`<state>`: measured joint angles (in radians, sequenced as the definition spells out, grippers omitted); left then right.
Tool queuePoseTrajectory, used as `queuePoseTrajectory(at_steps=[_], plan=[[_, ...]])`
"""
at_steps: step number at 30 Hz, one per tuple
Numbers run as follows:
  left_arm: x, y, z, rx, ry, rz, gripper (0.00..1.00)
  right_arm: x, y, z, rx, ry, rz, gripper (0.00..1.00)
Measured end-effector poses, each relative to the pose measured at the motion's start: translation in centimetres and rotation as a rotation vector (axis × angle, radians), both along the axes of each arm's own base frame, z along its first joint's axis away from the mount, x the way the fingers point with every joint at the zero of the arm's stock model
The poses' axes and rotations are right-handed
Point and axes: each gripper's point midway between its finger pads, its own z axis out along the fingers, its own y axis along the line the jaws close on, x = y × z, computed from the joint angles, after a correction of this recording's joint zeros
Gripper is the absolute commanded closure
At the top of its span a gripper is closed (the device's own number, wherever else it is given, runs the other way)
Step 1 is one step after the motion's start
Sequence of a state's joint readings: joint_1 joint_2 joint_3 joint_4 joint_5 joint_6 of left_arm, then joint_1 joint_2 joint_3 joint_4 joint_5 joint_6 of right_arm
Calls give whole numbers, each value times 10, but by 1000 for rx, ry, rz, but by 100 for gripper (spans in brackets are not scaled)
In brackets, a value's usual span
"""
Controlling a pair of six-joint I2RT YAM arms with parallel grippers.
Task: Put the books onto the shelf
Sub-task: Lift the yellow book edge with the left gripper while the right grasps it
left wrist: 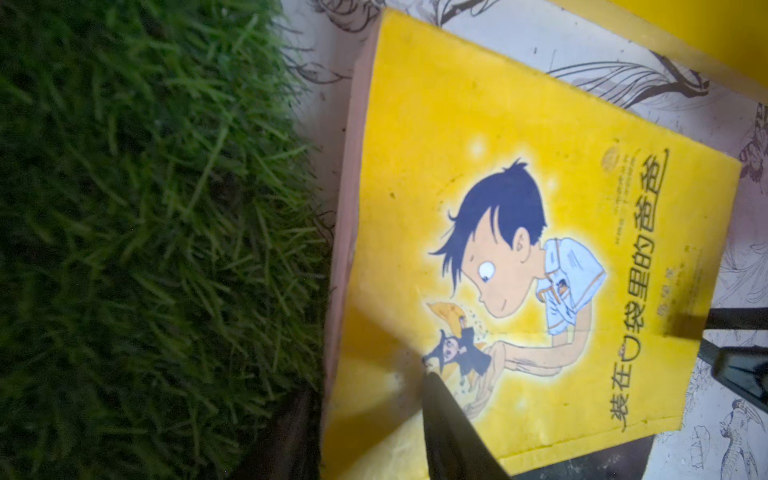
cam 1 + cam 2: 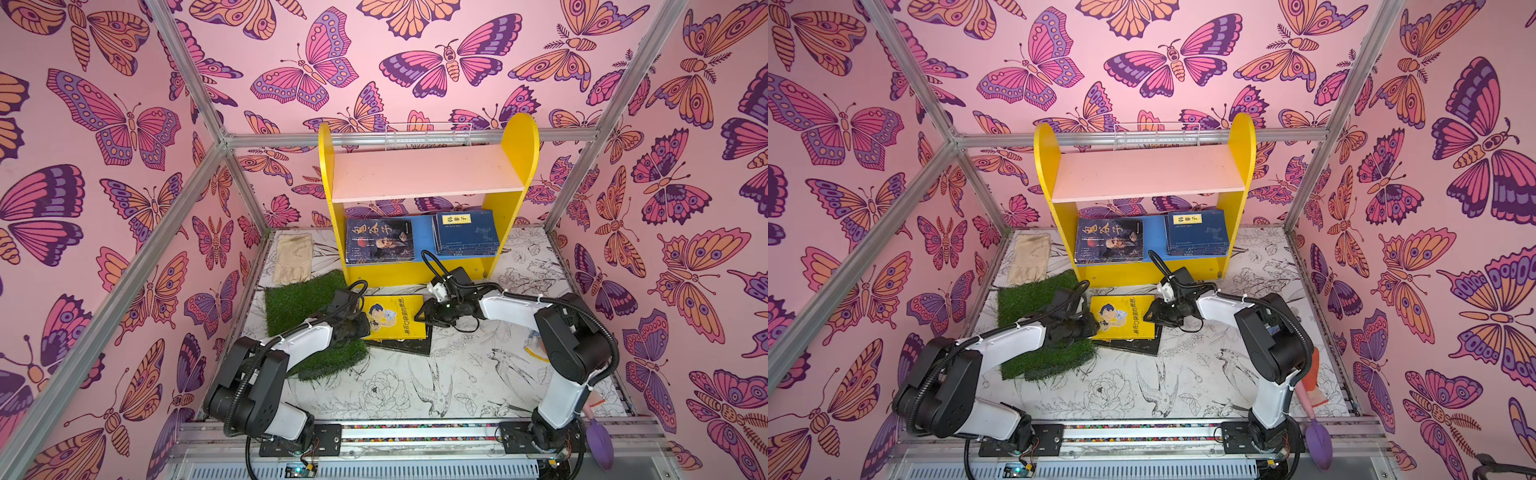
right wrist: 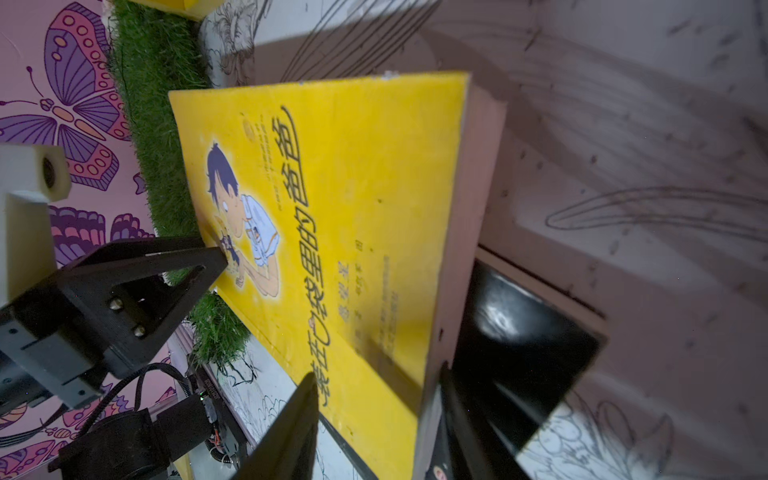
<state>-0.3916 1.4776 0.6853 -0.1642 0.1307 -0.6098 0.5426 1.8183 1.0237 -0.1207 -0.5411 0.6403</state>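
In both top views the shelf (image 2: pixel 424 174) stands at the back, books (image 2: pixel 379 241) flat on its blue lower board. Before it the yellow book (image 2: pixel 395 318) rests on a black book (image 2: pixel 405 346) — left gripper (image 2: pixel 366 322) and right gripper (image 3: pixel 376 370) meet its opposite edges, jaws partly apart; whether either pinches it, I cannot tell.

A yellow book (image 2: pixel 1121 320) is laid flat on a black book (image 2: pixel 1142 348) on the table (image 2: pixel 1204 374), just in front of the shelf (image 2: pixel 1047 166). The left gripper (image 2: pixel 1094 328) is seen at its left edge, over the green grass mat (image 2: pixel 1030 303). The right gripper (image 2: pixel 1145 318) is seen at its right edge. On the shelf's blue bottom board, a dark blue book with a face (image 2: pixel 1108 241) and a pile of navy books (image 2: pixel 1198 232) are laid flat.
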Motion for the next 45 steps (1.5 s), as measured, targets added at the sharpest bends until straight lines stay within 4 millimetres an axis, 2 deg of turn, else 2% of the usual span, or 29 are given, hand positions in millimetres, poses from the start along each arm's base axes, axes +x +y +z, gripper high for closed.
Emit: queuePoseTrajectory(at_steps=[4, 9, 12, 13, 18, 20, 22, 27, 30, 35, 38, 45], plan=[[0, 0, 0, 1, 1, 0, 58, 0, -1, 4, 50, -6, -18, 74], [1, 0, 1, 7, 7, 2, 58, 5, 9, 22, 140, -33, -29, 87], [2, 1, 1, 14, 7, 6, 57, 10, 13, 33, 182, -64, -24, 100], [2, 2, 1, 16, 5, 8, 57, 10, 14, 35, 191, -69, -21, 100], [3, 5, 9, 1, -12, 19, 36, 7, 18, 48, 236, -88, 5, 100], [1, 10, 21, -19, -37, 43, 28, 1, 20, 57, 273, -100, 24, 100], [1, 19, 42, -42, -100, 82, 23, -6, 18, 70, 315, -113, 39, 100], [8, 38, 117, -122, -332, 152, 20, -19, 2, 100, 420, -130, 37, 100], [7, 44, 134, -159, -376, 175, 20, -19, -7, 119, 475, -152, 19, 100], [4, 40, 129, -246, -311, 170, 20, -18, -22, 141, 533, -182, -17, 100], [-1, 24, 124, -325, -256, 121, 19, -15, -28, 152, 549, -208, -31, 100], [-10, -3, 104, -471, -153, 42, 19, -12, -30, 159, 567, -216, -42, 100]])
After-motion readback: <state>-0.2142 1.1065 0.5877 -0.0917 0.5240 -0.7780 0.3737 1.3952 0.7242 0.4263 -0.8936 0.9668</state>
